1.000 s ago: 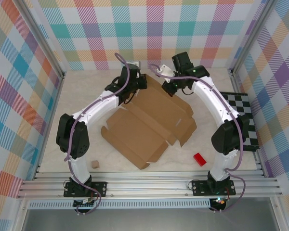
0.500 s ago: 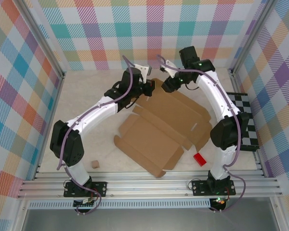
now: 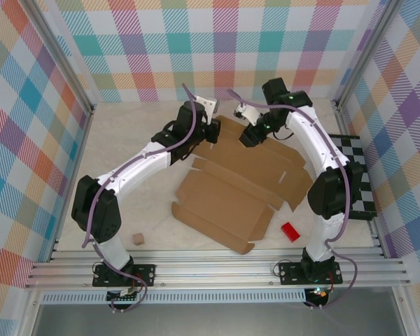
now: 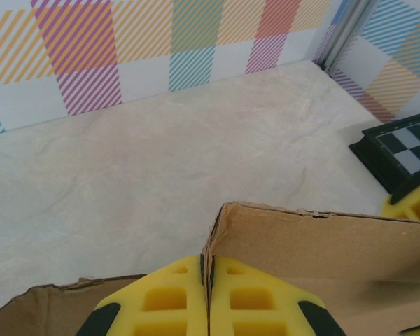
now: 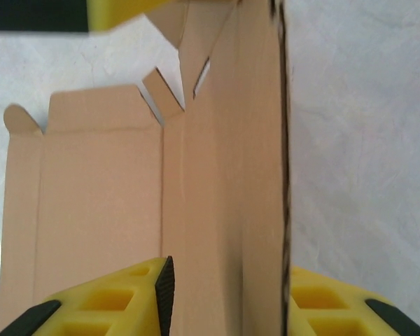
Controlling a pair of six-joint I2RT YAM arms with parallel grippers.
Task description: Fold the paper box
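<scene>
The paper box [image 3: 227,196] is a flat brown cardboard sheet with flaps, lying in the middle of the table. At its far edge my left gripper [image 3: 213,130] is shut on a raised flap. In the left wrist view the yellow jaws [image 4: 208,269] pinch the thin cardboard edge [image 4: 322,245]. My right gripper [image 3: 249,136] hovers over the same far edge, a little to the right. Its jaws [image 5: 227,294] stand apart around an upright flap [image 5: 259,175], which leans near the right finger [image 5: 322,301]. The left pad [image 5: 164,287] is clear of the cardboard.
A small red block [image 3: 290,232] lies near the box's front right corner. A tan cube [image 3: 137,239] sits at the front left. A black and white checkerboard [image 3: 351,168] lies at the right wall. Plaid walls close in the table on three sides.
The box has slid right and toward the front. My left arm reached right with its flap. The right gripper let go of the far edge and now stands open.
</scene>
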